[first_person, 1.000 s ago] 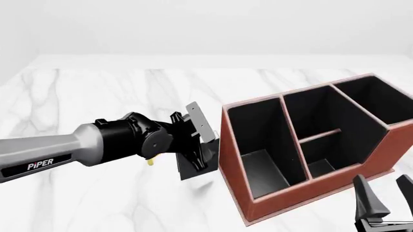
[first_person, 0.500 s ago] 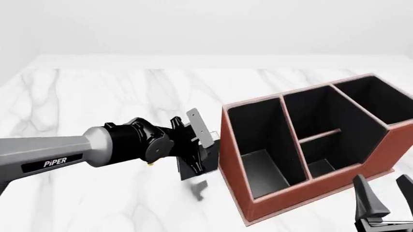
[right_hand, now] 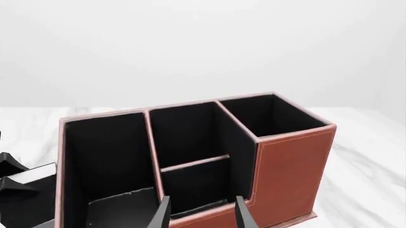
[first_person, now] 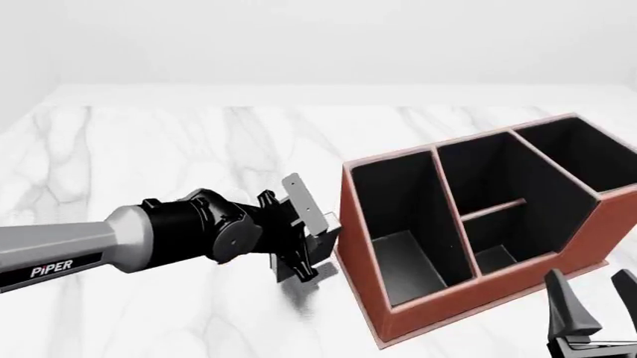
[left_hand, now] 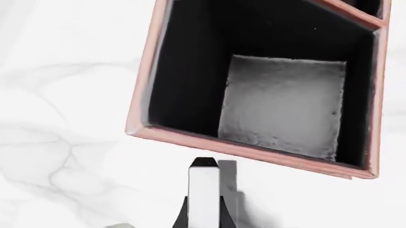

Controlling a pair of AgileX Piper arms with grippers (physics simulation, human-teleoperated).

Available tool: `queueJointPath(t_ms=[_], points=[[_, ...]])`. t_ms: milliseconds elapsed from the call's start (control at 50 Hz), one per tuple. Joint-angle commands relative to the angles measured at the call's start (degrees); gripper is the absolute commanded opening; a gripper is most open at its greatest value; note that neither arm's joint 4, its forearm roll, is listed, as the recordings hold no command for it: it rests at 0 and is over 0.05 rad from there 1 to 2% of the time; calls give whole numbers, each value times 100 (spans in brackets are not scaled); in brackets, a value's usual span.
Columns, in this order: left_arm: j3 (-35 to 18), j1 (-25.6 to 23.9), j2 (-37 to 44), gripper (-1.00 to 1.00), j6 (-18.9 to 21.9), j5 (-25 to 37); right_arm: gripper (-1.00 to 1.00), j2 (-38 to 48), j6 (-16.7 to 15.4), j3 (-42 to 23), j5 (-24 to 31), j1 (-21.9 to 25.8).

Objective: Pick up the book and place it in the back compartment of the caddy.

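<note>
My left gripper [first_person: 298, 237] is shut on the book [first_person: 310, 205], a black-covered block with white page edges. It holds the book tilted, just off the table, close beside the caddy's [first_person: 398, 313] left wall. In the left wrist view the book's white edge [left_hand: 204, 192] points at the caddy's rim [left_hand: 254, 153] above the full-width end cell. The back compartment [first_person: 497, 175] lies behind the low divider [first_person: 494, 209] and holds nothing. My right gripper [first_person: 595, 307] is open and empty at the caddy's near right corner. Its fingers [right_hand: 163, 216] face the caddy [right_hand: 288, 166].
White marble table [first_person: 149, 149] stretches left of and behind the caddy. The right wrist view shows the back compartment [right_hand: 187, 135] and the book [right_hand: 28, 178] at its left edge. The left arm [first_person: 80, 250] lies across the table's near left.
My left gripper has drawn back a little to the left with the book and turned it slightly, staying beside the caddy's left wall. The right gripper has not moved.
</note>
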Motion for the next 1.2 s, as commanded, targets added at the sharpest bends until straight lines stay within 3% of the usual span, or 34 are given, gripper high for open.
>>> queueJointPath(t_ms=[20, 220, 340, 560, 640, 680, 700, 740, 760, 860, 1000, 1060, 1140, 1160, 1180, 1200], points=[[289, -123, -697, -100, -62, 424, 100, -30, -2, -1, 27, 0], [-120, -185, -1560, -100, -109, 1390, 100, -54, -7, -1, 44, -2], [-663, -156, -1964, -100, 23, 2142, 100, -101, -11, -3, 84, -4], [-2174, -183, -2163, -100, 292, 3680, 100, -163, -19, -2, 128, 3], [-3046, -158, -2197, -100, 600, 4188, 100, -133, -24, -3, 93, 10], [-3268, -126, -2162, -100, 640, 4290, 100, -156, -21, -5, 116, 11], [-3749, -198, -2064, -100, 683, 4506, 100, -156, -21, -5, 116, 11], [-4137, -163, -1931, -100, 777, 4640, 100, -146, -23, -3, 104, 12], [-4146, -163, -1927, -100, 777, 4645, 100, -146, -23, -3, 103, 12], [-5045, -503, -1656, -100, 989, 4861, 100, -107, -30, -2, 63, 17], [-5500, -760, -1285, -100, 1125, 4835, 100, -167, -27, -5, 114, 27], [-5977, -901, -941, -100, 1169, 4907, 100, -180, -35, -5, 117, 37], [-6879, -1044, -415, -100, 1190, 5159, 100, -198, -36, -5, 134, 37], [-6903, -1044, -404, -100, 1190, 5172, 100, -198, -36, -5, 133, 37], [-7604, -1068, -44, -100, 1190, 5403, 100, -191, -46, -2, 130, 27], [-7702, -1068, 2, -100, 1190, 5455, 100, -190, -46, -2, 130, 27]])
